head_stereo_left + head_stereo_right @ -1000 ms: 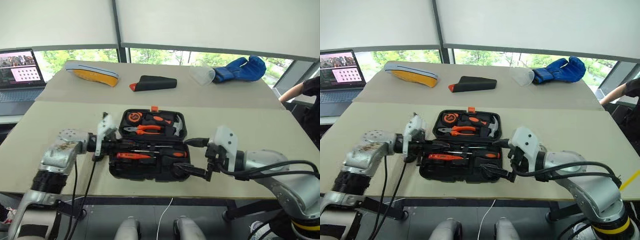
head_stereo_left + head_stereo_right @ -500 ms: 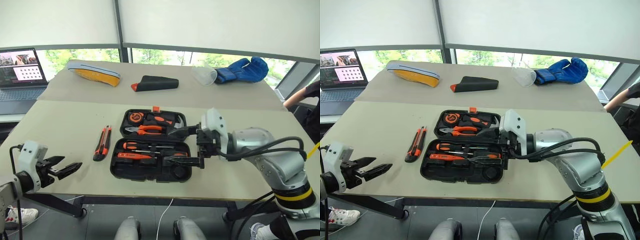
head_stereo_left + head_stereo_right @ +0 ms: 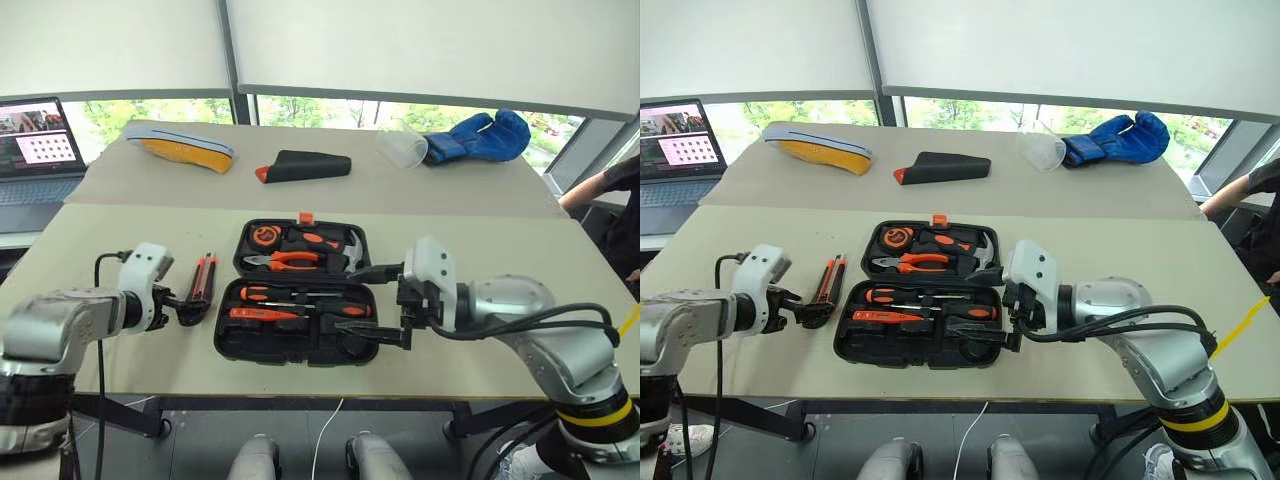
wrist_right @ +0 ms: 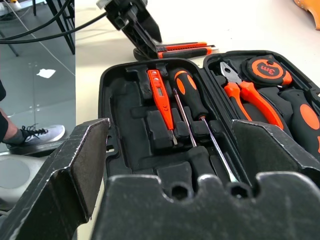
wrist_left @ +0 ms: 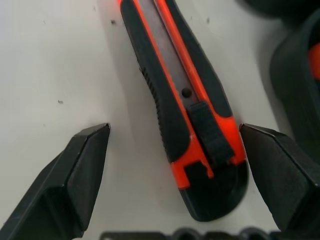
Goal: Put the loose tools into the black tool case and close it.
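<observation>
1. A black tool case (image 3: pixel 298 305) is lying open on the tan desk (image 3: pixel 480 250), its small orange latch (image 3: pixel 306 217) facing the far edge.
2. The far half of the case is holding a tape measure (image 3: pixel 267 236), orange-handled pliers (image 3: pixel 285 261) and a hammer (image 3: pixel 350 248).
3. The near half is carrying two screwdrivers (image 4: pixel 192 107) and an orange tester pen (image 4: pixel 161 99) in moulded slots.
4. An orange-and-black utility knife (image 5: pixel 187 115) is lying loose on the desk just to the left of the case.
5. The left gripper (image 3: pixel 190 307) is hovering low at the near end of the knife, its jaws standing wide on either side of the handle without gripping it.
6. The right gripper (image 3: pixel 368 301) is reaching in from the right over the case's right end, its jaws spread wide and holding nothing.
7. On the far desk, a black pouch with an orange tip (image 3: pixel 303 166), a yellow-and-grey object (image 3: pixel 180 146), a clear plastic cup (image 3: pixel 402 148) and a blue glove (image 3: pixel 480 137) are sitting well apart from the case.
8. A laptop (image 3: pixel 35 150) is glowing at the far left, and a person's arm (image 3: pixel 600 185) is resting at the right edge.
</observation>
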You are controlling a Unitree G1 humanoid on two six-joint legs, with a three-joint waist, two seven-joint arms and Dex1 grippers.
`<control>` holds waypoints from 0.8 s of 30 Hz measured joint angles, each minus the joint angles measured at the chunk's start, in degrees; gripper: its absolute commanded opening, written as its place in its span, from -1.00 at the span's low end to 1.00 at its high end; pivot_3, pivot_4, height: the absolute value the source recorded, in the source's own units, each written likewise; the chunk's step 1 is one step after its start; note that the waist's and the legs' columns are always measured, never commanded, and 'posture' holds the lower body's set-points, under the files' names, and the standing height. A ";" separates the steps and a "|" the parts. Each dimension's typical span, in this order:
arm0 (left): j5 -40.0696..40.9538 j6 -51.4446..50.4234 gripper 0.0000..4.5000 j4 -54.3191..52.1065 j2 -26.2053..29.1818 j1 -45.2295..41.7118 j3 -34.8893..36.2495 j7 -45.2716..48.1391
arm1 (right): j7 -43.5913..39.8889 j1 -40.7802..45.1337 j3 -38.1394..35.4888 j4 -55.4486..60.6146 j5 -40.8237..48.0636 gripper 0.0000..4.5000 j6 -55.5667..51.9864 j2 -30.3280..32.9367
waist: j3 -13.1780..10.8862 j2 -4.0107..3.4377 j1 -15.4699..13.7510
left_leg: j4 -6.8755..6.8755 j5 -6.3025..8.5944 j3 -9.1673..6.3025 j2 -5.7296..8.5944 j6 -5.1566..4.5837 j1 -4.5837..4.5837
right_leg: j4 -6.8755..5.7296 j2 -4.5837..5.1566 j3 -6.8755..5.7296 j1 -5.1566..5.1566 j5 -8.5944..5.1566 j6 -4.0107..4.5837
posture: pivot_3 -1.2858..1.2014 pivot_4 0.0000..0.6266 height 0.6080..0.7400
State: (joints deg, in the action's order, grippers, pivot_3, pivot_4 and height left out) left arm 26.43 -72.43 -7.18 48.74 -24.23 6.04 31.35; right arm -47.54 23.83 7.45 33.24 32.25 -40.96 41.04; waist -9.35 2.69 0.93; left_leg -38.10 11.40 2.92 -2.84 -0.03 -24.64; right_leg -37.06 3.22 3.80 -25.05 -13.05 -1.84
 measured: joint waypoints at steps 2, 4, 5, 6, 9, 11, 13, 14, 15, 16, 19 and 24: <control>-1.62 2.21 0.74 0.55 0.35 -0.62 -2.65 0.35 | 0.69 -0.34 -0.21 0.98 0.04 1.00 -0.24 0.00 | 0.01 -0.02 -0.09 | 0.00 0.00 0.02 0.01 0.00 0.08 | 0.01 0.03 0.01 0.07 0.00 0.00 | 0.03 -0.52 0.91; -3.09 4.18 0.48 0.96 0.55 -0.64 -4.44 0.69 | 1.57 -0.81 -0.60 1.85 0.25 1.00 -0.54 0.00 | 0.02 -0.04 -0.23 | 0.00 0.00 0.03 0.02 0.00 0.16 | 0.01 0.04 0.01 0.13 -0.01 -0.01 | 0.03 -0.52 0.91; -3.70 4.86 0.31 1.38 0.55 -0.67 -4.70 0.76 | 1.77 -1.13 -1.01 2.29 0.47 1.00 -0.68 0.01 | 0.02 -0.04 -0.28 | 0.00 0.00 0.02 0.02 0.00 0.20 | 0.02 0.04 0.01 0.18 -0.01 -0.01 | 0.03 -0.52 0.91; -4.07 5.50 0.15 2.00 0.55 -0.73 -4.80 0.91 | 1.98 -1.70 -1.47 2.78 0.58 1.00 -0.73 0.06 | 0.02 -0.04 -0.31 | 0.00 0.00 0.02 0.02 0.00 0.27 | 0.02 0.05 0.01 0.25 -0.03 -0.03 | 0.03 -0.52 0.91; -4.82 7.88 -0.20 5.68 0.42 -2.02 -4.84 2.07 | 2.14 -2.68 -1.87 3.63 0.88 1.00 -0.94 0.36 | 0.03 -0.06 -0.39 | 0.00 0.00 0.03 0.02 0.00 0.42 | 0.04 0.07 0.00 0.40 -0.21 -0.09 | 0.03 -0.52 0.91; -4.81 9.21 -0.20 8.50 0.26 -3.20 -4.78 3.21 | 2.16 -3.09 -2.53 3.89 1.92 1.00 -1.21 0.52 | 0.04 -0.06 -0.42 | 0.00 0.00 0.03 0.02 0.00 0.46 | 0.04 0.07 0.00 0.46 -0.28 -0.13 | 0.03 -0.52 0.91; -4.84 11.77 -0.20 13.46 0.35 -5.90 -5.04 6.25 | 2.13 -4.01 -3.97 4.68 3.29 1.00 -2.25 1.02 | 0.01 -0.01 -0.51 | 0.00 0.00 0.00 0.01 0.00 0.43 | 0.06 0.05 -0.03 0.44 -0.33 -0.02 | 0.03 -0.52 0.91; -4.84 13.13 -0.20 14.89 0.55 -7.05 -5.05 7.75 | 2.08 -4.38 -4.31 4.86 4.08 1.00 -2.66 1.29 | -0.02 0.04 -0.49 | 0.00 -0.01 0.00 0.01 0.01 0.40 | 0.06 0.05 -0.04 0.43 -0.34 0.02 | 0.03 -0.52 0.91; -4.80 15.28 -0.20 15.89 0.91 -8.19 -5.25 10.19 | 2.00 -4.67 -4.68 5.07 4.80 1.00 -3.04 1.38 | -0.05 0.09 -0.47 | 0.00 -0.01 0.00 0.01 0.01 0.37 | 0.08 0.06 -0.03 0.42 -0.32 0.05 | 0.03 -0.52 0.91; -4.64 19.96 -0.20 16.80 1.62 -10.51 -5.75 15.65 | 1.92 -5.18 -5.19 5.57 5.36 1.00 -3.30 1.48 | -0.10 0.17 -0.54 | 0.00 -0.01 0.00 0.01 0.01 0.28 | 0.10 0.06 -0.04 0.35 -0.28 0.13 | 0.03 -0.52 0.91; -3.53 29.48 -0.20 16.10 3.95 -14.86 -6.77 28.31 | 1.95 -6.35 -5.84 6.40 6.74 1.00 -3.37 1.81 | -0.12 0.23 -0.56 | 0.00 0.00 0.04 0.04 0.02 0.04 | 0.30 0.11 -0.04 0.25 -0.06 0.09 | 0.03 -0.52 0.91; -3.29 44.73 -0.20 12.30 7.20 -15.63 -15.17 52.74 | 3.20 -8.62 -5.94 7.95 6.47 1.00 -3.49 3.30 | -0.09 0.18 -0.14 | 0.06 0.15 0.09 0.08 0.04 -0.14 | 0.30 0.13 0.01 0.05 -0.15 -0.07 | 0.03 -0.52 0.91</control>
State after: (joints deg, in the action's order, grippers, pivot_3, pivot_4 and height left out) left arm 23.14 -27.70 5.13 55.94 -39.86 -9.13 84.09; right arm -44.33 15.21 1.52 41.19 38.72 -44.45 44.34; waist -9.44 2.87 0.79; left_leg -38.04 11.55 3.01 -2.76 0.00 -24.78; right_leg -36.77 3.34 3.80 -25.00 -13.19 -1.92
